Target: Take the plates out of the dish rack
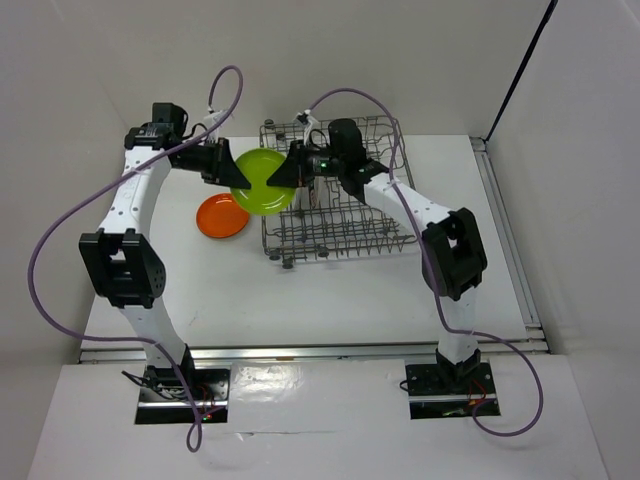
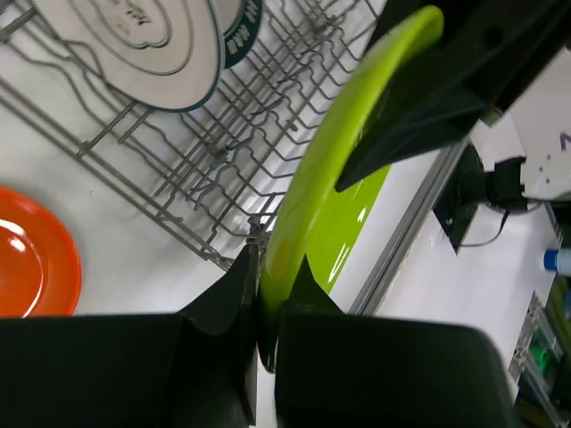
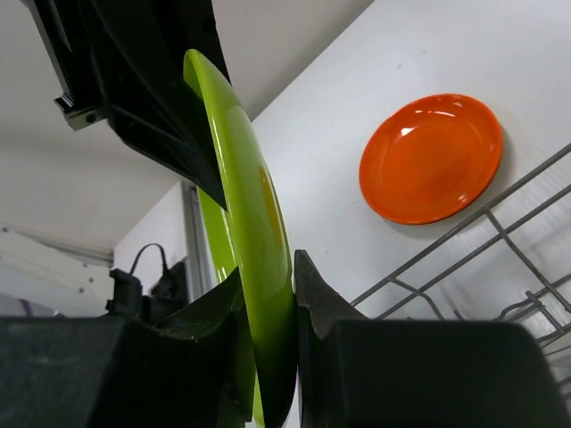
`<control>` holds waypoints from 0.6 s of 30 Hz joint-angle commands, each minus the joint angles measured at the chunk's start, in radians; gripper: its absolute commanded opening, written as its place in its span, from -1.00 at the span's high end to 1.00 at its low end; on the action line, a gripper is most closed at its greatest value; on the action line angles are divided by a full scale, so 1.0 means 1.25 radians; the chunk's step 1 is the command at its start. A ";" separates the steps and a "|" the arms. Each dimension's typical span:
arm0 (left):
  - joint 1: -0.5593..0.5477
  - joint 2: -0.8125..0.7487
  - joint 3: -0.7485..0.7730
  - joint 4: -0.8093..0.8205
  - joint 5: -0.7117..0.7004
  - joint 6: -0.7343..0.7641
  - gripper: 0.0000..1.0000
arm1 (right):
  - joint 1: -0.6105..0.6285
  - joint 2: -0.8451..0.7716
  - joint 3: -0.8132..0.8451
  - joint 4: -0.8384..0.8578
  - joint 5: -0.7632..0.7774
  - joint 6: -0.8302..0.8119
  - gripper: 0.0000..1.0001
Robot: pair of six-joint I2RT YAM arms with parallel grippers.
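The lime green plate [image 1: 262,182] hangs in the air just left of the dish rack [image 1: 340,235], held at opposite edges by both grippers. My left gripper [image 1: 232,172] is shut on its left rim [image 2: 268,276]. My right gripper [image 1: 290,172] is shut on its right rim [image 3: 268,294]. The plate stands on edge in both wrist views [image 2: 330,196] [image 3: 245,178]. The orange plate [image 1: 222,216] lies flat on the table below. A pale grey-white ringed plate [image 2: 143,45] and a teal-rimmed plate [image 2: 239,36] stand in the rack [image 2: 178,169]. The mustard-brown plate is out of view.
The rack sits at the back middle of the white table, its near corner close under the green plate. The orange plate [image 3: 433,159] lies just left of the rack's wires [image 3: 482,232]. A purple cable loops over each arm. A metal rail runs along the table's right edge [image 1: 505,230].
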 commanded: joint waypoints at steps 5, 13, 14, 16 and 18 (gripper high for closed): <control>0.053 -0.003 0.046 -0.004 -0.020 -0.033 1.00 | 0.024 -0.004 0.072 -0.017 0.019 -0.032 0.42; 0.185 0.004 -0.038 0.089 -0.115 -0.152 1.00 | 0.024 -0.044 0.134 -0.207 0.288 -0.121 -0.49; 0.207 0.018 -0.038 0.089 -0.133 -0.163 1.00 | 0.024 -0.065 0.134 -0.234 0.356 -0.129 -0.49; 0.215 0.071 -0.031 0.089 -0.160 -0.163 1.00 | 0.024 -0.088 0.107 -0.244 0.418 -0.148 -0.51; 0.215 0.106 -0.009 0.082 -0.180 -0.163 1.00 | 0.024 -0.119 0.082 -0.251 0.460 -0.157 -0.51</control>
